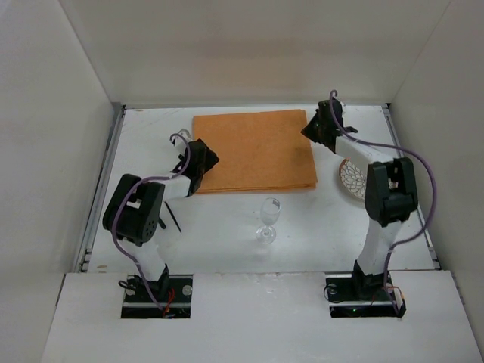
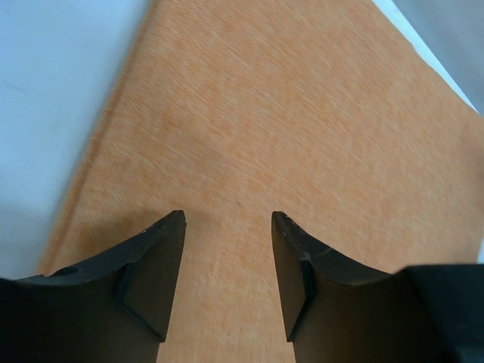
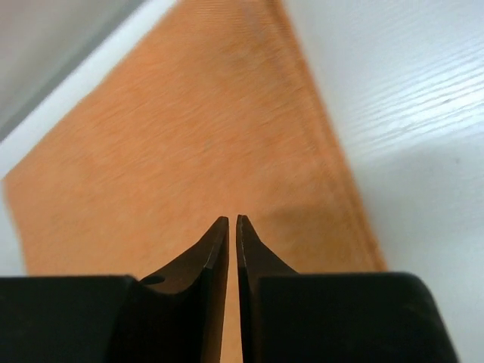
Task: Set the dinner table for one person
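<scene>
The white dinner table point(image 1: 227, 249) carries a folded orange cloth mat point(image 1: 253, 151) at its far middle. My left gripper point(image 1: 206, 159) hovers over the mat's near left corner. In the left wrist view it point(image 2: 228, 219) is open and empty, with the orange mat point(image 2: 287, 121) filling the view below. My right gripper point(image 1: 314, 128) is at the mat's far right corner. In the right wrist view it point(image 3: 232, 221) is shut with nothing between the jaws, just above the mat point(image 3: 174, 151) near its right edge.
A clear wine glass point(image 1: 268, 218) stands upright in front of the mat. A patterned white plate point(image 1: 352, 181) lies right of the mat, partly hidden by the right arm. A thin black utensil point(image 1: 175, 216) lies beside the left arm. Metal rails point(image 1: 106, 181) line the table sides.
</scene>
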Action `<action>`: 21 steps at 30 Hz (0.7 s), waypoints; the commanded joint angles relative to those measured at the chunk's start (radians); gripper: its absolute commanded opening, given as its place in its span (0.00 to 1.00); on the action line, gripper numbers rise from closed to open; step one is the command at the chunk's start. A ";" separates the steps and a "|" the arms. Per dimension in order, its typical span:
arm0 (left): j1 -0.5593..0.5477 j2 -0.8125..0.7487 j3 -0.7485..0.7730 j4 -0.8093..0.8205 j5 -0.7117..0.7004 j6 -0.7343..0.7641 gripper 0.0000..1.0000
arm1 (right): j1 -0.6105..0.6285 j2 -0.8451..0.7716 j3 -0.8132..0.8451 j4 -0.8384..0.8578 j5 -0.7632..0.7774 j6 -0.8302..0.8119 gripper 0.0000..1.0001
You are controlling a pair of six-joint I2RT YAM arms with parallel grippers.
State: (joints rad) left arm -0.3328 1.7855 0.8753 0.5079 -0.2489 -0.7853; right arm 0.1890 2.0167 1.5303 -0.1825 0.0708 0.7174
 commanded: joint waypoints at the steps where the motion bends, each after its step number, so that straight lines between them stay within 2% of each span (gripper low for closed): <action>1: -0.059 -0.138 -0.074 0.055 -0.020 0.046 0.46 | 0.048 -0.227 -0.189 0.257 0.000 -0.044 0.13; 5: -0.123 -0.259 -0.205 0.113 -0.035 0.060 0.38 | 0.080 -0.462 -0.470 0.405 0.006 -0.053 0.09; 9: -0.154 -0.346 -0.330 0.124 -0.047 0.051 0.20 | 0.091 -0.698 -0.720 0.437 0.081 -0.024 0.07; 10: -0.160 -0.375 -0.364 0.115 -0.050 0.044 0.16 | 0.091 -0.792 -0.793 0.422 0.113 -0.022 0.10; 12: -0.177 -0.415 -0.407 0.109 -0.052 0.040 0.14 | 0.039 -0.931 -0.867 0.353 0.156 -0.018 0.20; 14: -0.197 -0.442 -0.443 0.100 -0.064 0.041 0.14 | -0.070 -1.089 -0.926 0.263 0.175 -0.007 0.31; 18: -0.193 -0.416 -0.466 0.099 -0.073 0.021 0.14 | -0.229 -1.312 -1.028 0.178 0.213 0.054 0.63; 21: -0.171 -0.374 -0.461 0.096 -0.067 -0.008 0.15 | -0.311 -1.366 -1.097 0.150 0.248 0.100 0.68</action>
State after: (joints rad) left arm -0.5209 1.3891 0.4194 0.5728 -0.2924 -0.7639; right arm -0.0780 0.6651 0.4919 0.0319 0.2638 0.7601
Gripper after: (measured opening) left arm 0.146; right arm 0.671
